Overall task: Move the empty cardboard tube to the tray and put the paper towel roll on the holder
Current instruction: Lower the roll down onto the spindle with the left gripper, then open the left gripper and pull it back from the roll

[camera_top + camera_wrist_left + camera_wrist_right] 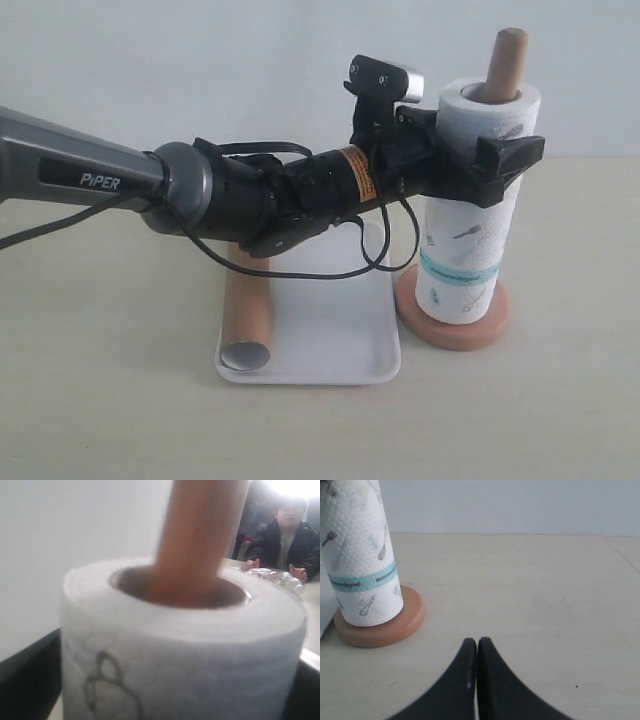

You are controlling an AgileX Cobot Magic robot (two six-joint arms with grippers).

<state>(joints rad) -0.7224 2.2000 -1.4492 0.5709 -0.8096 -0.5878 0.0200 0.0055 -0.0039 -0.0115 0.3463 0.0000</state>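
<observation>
Status: thick white paper towel roll (470,250), printed with small grey utensil drawings and a teal band near its lower end, stands upright on the light-brown wooden holder (456,328). The holder's round-topped post pokes out of the roll's core, and the roll's bottom rests on the round pinkish base. Marks on the band are too small to read.

Left pincer (482,135), black, straddles the roll's upper end, one finger on each side. Whether it presses the paper or sits just off it: cannot tell. White lettering "PiPER" on the grey arm link (60,150). Orange label (355,172) at the wrist, text illegible.

Long plain brown cardboard tube (245,305) lies flat inside the shallow white rectangular tray (340,372), along its 9 o'clock rim, open end toward 6 o'clock. Tray sits on the pale beige surface (110,420), with the holder just beside it at 3 o'clock.

Right pincer (477,647): clenched, black tips touching, nothing between them, over the surface near the holder's base.
</observation>
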